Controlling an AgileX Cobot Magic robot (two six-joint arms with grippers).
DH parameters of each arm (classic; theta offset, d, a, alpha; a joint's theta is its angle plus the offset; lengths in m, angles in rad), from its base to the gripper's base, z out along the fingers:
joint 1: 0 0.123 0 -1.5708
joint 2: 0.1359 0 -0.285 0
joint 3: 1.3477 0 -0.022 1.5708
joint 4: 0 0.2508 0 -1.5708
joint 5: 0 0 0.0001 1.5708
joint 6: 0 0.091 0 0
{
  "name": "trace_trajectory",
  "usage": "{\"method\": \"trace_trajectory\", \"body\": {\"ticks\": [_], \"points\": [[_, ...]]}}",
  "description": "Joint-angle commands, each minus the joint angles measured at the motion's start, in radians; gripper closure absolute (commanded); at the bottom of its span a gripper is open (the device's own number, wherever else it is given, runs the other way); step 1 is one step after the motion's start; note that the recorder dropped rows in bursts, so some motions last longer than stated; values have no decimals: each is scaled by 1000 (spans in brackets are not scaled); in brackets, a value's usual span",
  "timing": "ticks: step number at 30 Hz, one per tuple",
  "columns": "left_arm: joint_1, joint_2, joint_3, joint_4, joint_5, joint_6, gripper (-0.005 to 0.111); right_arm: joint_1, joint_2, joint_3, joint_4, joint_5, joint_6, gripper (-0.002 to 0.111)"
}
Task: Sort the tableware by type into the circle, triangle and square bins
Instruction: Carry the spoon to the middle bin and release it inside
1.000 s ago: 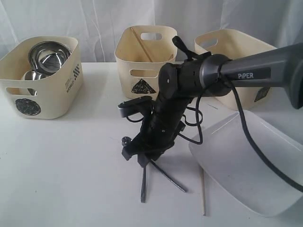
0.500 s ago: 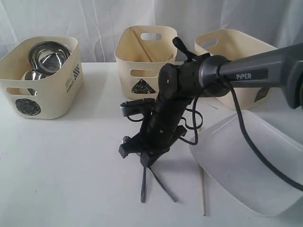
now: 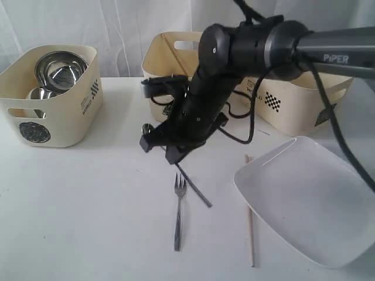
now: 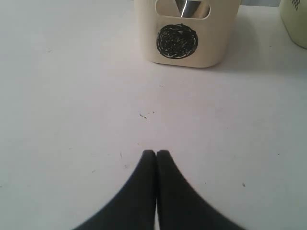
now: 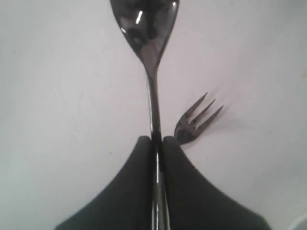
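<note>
The right claw [image 3: 176, 153] is pressed tight on the handle of a steel spoon [image 3: 194, 187], pinching it edge-on between both fingers. In the right wrist view, the spoon [image 5: 152, 72] runs straight out past the claw's [image 5: 154, 139] tips, bowl end farthest away.

A fork [image 3: 178, 216] lies flat on the white desk [image 3: 88, 205] just below this claw, tines toward it; in the wrist view the fork [image 5: 196, 120] sits just beside the fingertips. A wooden chopstick [image 3: 251, 216] lies near the fork, on the far side from the claw, and a large white plate [image 3: 304, 199] rests beyond it.

Well off to the claw's other side stands a cream bin with a circle mark [image 3: 53, 111], holding a steel bowl [image 3: 58, 69]. Behind the claw, a middle bin [image 3: 153, 58] holds a second chopstick [image 3: 176, 55] leaning inside, with a third bin [image 3: 293, 102] next to it.

The left claw [image 4: 156, 154] is pressed together, holding nothing, over bare desk, with the circle-marked bin [image 4: 187, 43] straight ahead of its tips.
</note>
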Motion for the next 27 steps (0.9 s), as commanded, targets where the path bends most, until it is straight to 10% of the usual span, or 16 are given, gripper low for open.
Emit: {"method": "trace_trajectory", "body": {"ticks": [1, 21, 27], "points": [[-7, -5, 6, -1, -5, 1, 107, -61, -21, -60, 72, 0, -65, 108], [-7, -5, 6, -1, -5, 1, 107, -377, 19, -71, 1406, -22, -964, 108], [-7, -5, 6, -1, -5, 1, 107, -377, 109, -119, 1429, -175, -1188, 108]]}}
